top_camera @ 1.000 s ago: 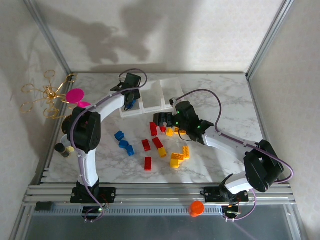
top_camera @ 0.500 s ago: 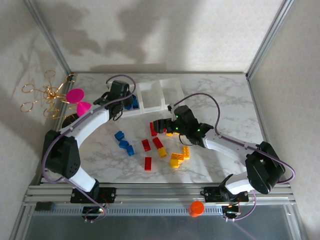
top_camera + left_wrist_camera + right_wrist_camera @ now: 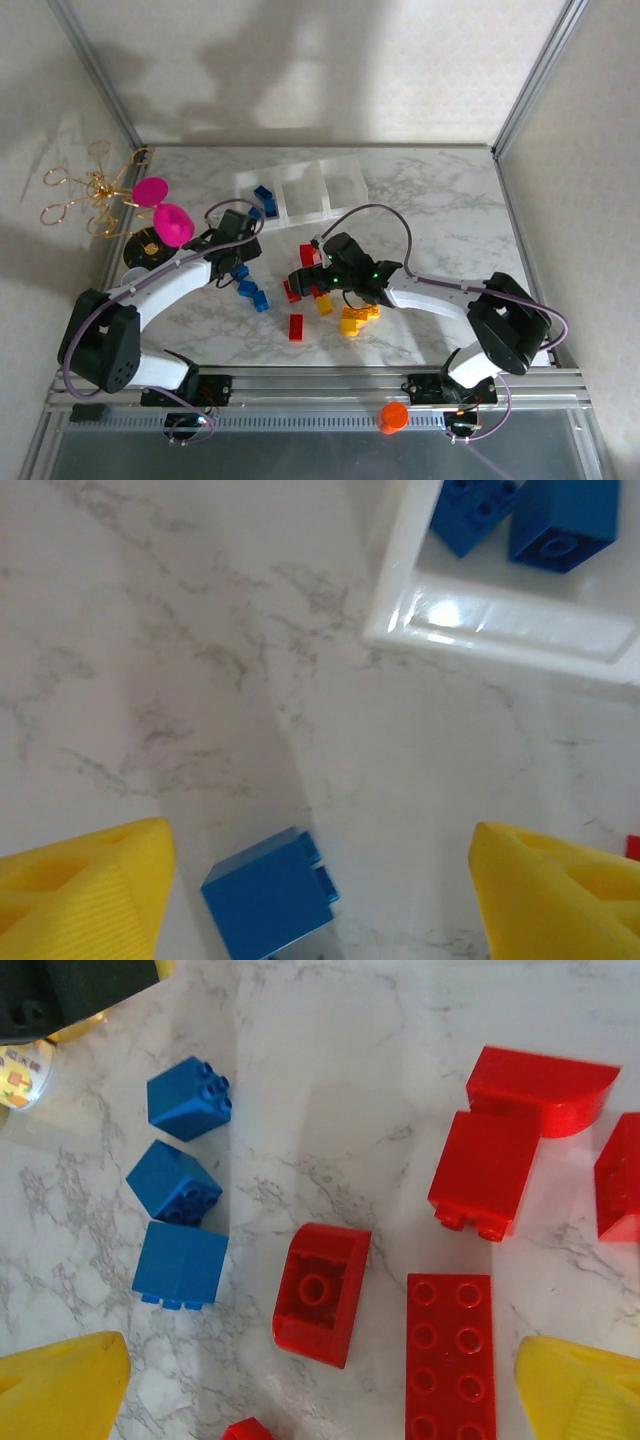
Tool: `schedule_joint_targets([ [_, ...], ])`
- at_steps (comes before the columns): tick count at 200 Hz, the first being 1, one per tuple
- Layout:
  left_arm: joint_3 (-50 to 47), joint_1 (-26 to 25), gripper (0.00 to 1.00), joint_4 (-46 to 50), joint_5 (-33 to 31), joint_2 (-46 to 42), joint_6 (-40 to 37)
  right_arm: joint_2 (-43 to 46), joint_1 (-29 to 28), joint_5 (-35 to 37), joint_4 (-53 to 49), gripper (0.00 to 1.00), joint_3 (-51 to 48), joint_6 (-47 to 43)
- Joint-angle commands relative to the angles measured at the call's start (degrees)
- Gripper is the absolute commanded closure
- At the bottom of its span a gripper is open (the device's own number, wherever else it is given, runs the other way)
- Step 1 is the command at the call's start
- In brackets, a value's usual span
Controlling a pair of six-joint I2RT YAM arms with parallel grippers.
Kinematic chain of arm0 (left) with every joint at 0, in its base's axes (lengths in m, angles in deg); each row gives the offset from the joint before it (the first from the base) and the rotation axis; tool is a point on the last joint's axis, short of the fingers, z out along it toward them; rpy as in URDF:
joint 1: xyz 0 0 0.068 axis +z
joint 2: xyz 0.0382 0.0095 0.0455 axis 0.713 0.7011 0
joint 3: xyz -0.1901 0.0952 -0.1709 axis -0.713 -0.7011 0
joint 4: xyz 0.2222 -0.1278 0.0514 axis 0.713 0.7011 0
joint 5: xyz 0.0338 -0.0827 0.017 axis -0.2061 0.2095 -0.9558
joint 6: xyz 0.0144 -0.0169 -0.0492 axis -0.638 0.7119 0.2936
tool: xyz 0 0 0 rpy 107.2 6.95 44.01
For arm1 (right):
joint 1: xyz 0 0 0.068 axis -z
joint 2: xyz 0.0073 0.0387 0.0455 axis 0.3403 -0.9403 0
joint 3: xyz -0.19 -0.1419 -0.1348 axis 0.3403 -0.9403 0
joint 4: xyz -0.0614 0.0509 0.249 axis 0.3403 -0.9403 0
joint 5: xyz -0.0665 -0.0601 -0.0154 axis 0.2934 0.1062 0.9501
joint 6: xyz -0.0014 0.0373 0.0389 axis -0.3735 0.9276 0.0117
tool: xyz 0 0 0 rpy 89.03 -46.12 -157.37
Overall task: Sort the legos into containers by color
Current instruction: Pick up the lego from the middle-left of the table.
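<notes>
Legos (image 3: 296, 327): glossy studded plastic, blocky, scattered mid-table on veined marble top (image 3: 440, 210). Three blue cubes (image 3: 174, 1182) in a loose column (studs facing different ways). Red eight-stud plate (image 3: 449, 1355) flat, studs up, long axis top-to-bottom in right wrist view. White translucent tray (image 3: 345, 185) toward far edge, three blue bricks (image 3: 264, 197) in left cell. Left gripper (image 3: 318, 865), right gripper (image 3: 320, 1380): yellow fingers (image 3: 80, 890) spread wide apart.

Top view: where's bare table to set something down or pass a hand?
Free: the far-right stretch of the table, from the tray to the right edge; a smaller patch between the tray and the magenta discs. Crowded: the centre in front of the tray, where blue legos, red legos and yellow legos lie close together.
</notes>
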Motion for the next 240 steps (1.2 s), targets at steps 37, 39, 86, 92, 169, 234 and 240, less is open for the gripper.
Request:
schedule_joint_targets([
  [37,-5.8,-0.4,0.19,-1.7,0.8,0.3,4.1,-0.8,-0.4,0.5,3.1,0.01,-0.6,0.7],
  [39,-6.0,-0.5,0.20,-2.0,0.9,0.4,4.3,-0.8,-0.4,0.6,3.1,0.01,-0.6,0.7],
  [86,-7.0,-0.8,0.21,-7.2,2.7,5.2,3.9,-1.1,-0.4,1.4,2.8,0.01,-0.7,0.6],
  [92,-6.8,-0.8,0.21,-7.5,2.6,5.8,3.8,-1.1,-0.4,1.4,2.8,0.01,-0.7,0.6],
  [169,-5.4,-0.8,0.40,-9.3,1.0,10.3,2.5,-1.0,-0.4,1.3,3.5,0.01,-0.8,0.6],
  [234,-3.1,-1.5,0.58,-7.0,-0.1,7.6,2.0,-0.1,-0.3,1.3,2.6,0.01,-0.1,0.8],
  [240,-2.7,-1.8,0.58,-6.5,-0.1,7.2,1.9,0.4,-0.2,1.5,2.7,0.01,-0.2,0.9],
])
